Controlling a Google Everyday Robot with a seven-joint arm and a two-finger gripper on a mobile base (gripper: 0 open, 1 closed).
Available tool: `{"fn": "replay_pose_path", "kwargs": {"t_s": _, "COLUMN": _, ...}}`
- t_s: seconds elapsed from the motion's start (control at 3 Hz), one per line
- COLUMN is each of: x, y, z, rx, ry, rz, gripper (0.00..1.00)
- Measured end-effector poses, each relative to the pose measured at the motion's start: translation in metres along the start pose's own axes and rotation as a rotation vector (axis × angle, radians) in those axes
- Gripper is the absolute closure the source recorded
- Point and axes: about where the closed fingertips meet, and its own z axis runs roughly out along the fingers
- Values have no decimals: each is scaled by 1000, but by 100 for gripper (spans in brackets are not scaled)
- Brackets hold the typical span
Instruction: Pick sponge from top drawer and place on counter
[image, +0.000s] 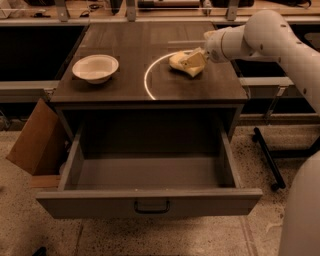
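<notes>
The pale yellow sponge (181, 62) is at the right of the counter (125, 40), inside the white arc (148, 80), low on or just over the surface. My gripper (196, 59) reaches in from the right on the white arm and is open by the sponge's right end. The top drawer (150, 175) is pulled fully open below the counter; its grey inside holds nothing. Its dark handle (151, 206) faces the front.
A white bowl (95, 68) sits on the counter's left side. A brown cardboard box (35, 140) leans by the drawer's left wall. A black stand leg (267, 157) lies on the floor at the right. Dark cabinets flank the counter.
</notes>
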Motion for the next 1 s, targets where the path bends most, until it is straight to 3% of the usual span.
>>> {"fn": "replay_pose_path", "kwargs": {"t_s": 0.33, "x": 7, "y": 4, "z": -6, "rx": -14, "ry": -8, "rz": 5, "gripper": 0}}
{"fn": "replay_pose_path", "kwargs": {"t_s": 1.0, "x": 29, "y": 21, "z": -72, "rx": -5, "ry": -64, "rz": 42, "gripper": 0}}
